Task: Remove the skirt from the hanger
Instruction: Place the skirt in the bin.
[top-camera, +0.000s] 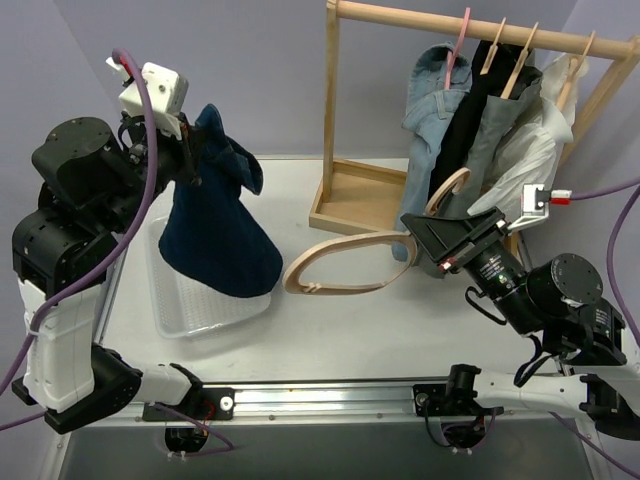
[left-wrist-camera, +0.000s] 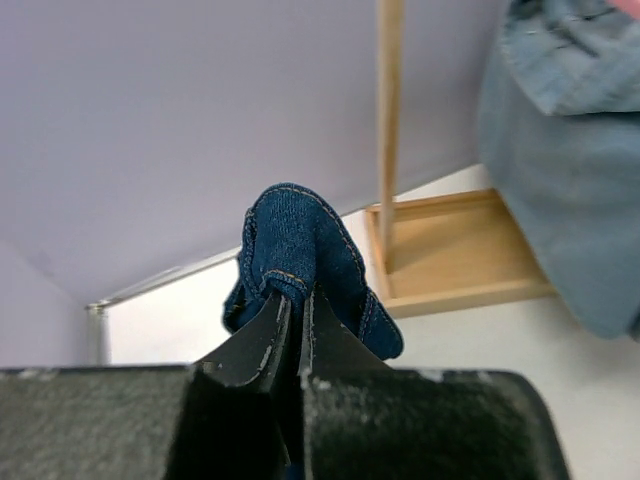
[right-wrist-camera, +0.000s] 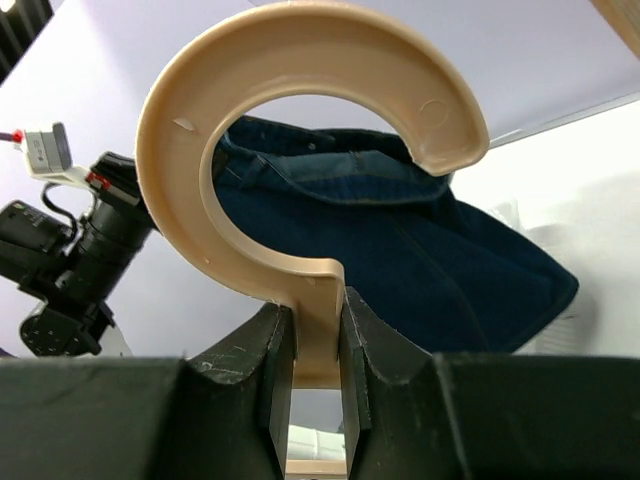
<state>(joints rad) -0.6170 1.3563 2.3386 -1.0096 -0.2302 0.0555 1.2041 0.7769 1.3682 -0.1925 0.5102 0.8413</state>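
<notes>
The table (top-camera: 400, 330) has a white top with a metal rail along the near edge, and behind it stands a plain lilac wall. At 1 o'clock on the table is a wooden clothes rack (top-camera: 335, 120). Its base is a shallow wooden box (top-camera: 345, 200). From the rail of the rack hang a light-blue denim garment (top-camera: 430, 90) on a pink hanger (top-camera: 460, 35), then a black garment (top-camera: 470, 110), and a white blouse (top-camera: 530, 150) at the far right.

At 9 o'clock lies a clear plastic tray (top-camera: 175, 310). The skirt (top-camera: 215, 230), dark blue denim with a flared shape, hangs above this tray, and its hem is well clear of the tray.

The left gripper (top-camera: 185, 150) is raised at 10 o'clock. Its fingers are pressed together on a fold of the waistband of the skirt, and the cloth bulges out above the fingertips in the left wrist view.

The hanger (top-camera: 340, 265), pale beige, is out of the skirt and just beside the hem, near the middle of the table. The right gripper (top-camera: 420, 240) at 3 o'clock clamps the stem under the round hook of the hanger. I cannot tell whether the body of the hanger rests on the table.
</notes>
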